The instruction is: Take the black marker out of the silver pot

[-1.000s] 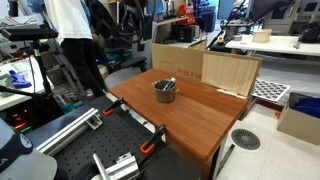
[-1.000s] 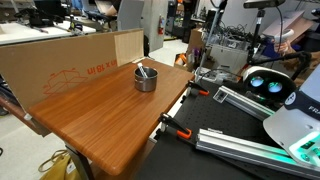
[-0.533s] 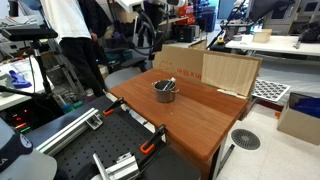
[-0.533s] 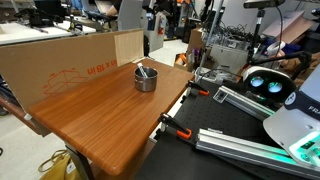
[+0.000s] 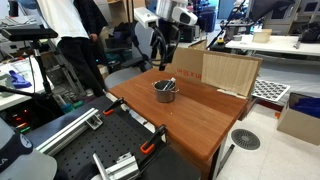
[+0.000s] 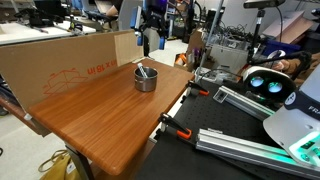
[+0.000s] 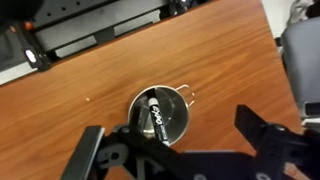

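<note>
Black marker is lying inside the silver pot, propped at a slant against the wall. I'm hovering the gripper above the pot, jaws spread wide and gripping nothing, with a finger showing on either side of the pot in the wrist view. In both exterior views the gripper is hanging well clear of the rim. The pot is sitting on the wooden table, near the cardboard sheet.
</note>
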`<action>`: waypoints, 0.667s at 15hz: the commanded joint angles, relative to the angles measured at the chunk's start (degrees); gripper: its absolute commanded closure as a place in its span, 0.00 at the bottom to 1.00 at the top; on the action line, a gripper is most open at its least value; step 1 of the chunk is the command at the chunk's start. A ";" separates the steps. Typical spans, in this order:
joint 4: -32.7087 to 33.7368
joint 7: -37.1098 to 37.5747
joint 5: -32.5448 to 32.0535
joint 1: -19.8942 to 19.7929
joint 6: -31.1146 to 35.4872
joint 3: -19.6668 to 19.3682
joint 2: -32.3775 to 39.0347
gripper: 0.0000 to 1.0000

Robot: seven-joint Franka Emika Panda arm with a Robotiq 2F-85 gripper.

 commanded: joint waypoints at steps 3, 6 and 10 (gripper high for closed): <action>3.96 7.39 -4.72 -0.14 2.48 0.59 6.20 0.00; 6.00 10.47 -6.98 0.23 3.00 0.49 9.50 0.00; 7.95 12.91 -8.82 0.84 3.57 0.74 12.34 0.00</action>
